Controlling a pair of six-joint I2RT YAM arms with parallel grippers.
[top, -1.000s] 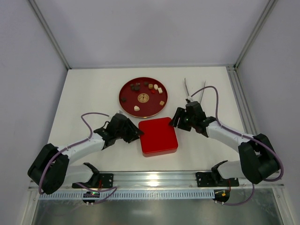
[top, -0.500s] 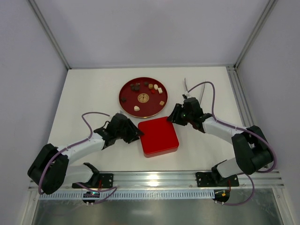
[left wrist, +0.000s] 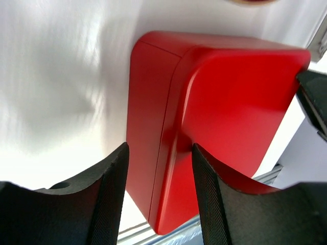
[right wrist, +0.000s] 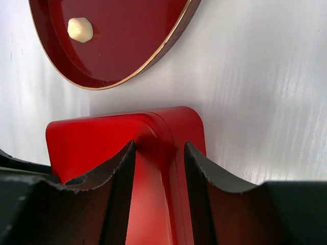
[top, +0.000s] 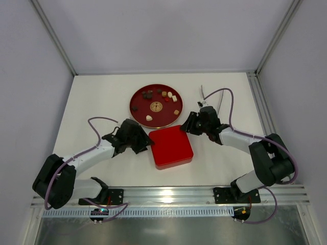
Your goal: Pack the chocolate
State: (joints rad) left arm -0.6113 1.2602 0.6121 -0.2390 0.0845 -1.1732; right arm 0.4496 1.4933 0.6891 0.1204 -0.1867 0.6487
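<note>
You had about ten pieces of chocolate (top: 148, 118), one round red plate (top: 163, 120), and one red box (top: 171, 148).

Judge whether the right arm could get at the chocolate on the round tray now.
Probably yes: the chocolate lies uncovered just beyond the right gripper, though that gripper straddles the red box at its corner.

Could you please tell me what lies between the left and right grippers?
The closed, glossy red square box lies between the left gripper and the right gripper, one near each corner on the plate's side, as the top view shows.
</note>
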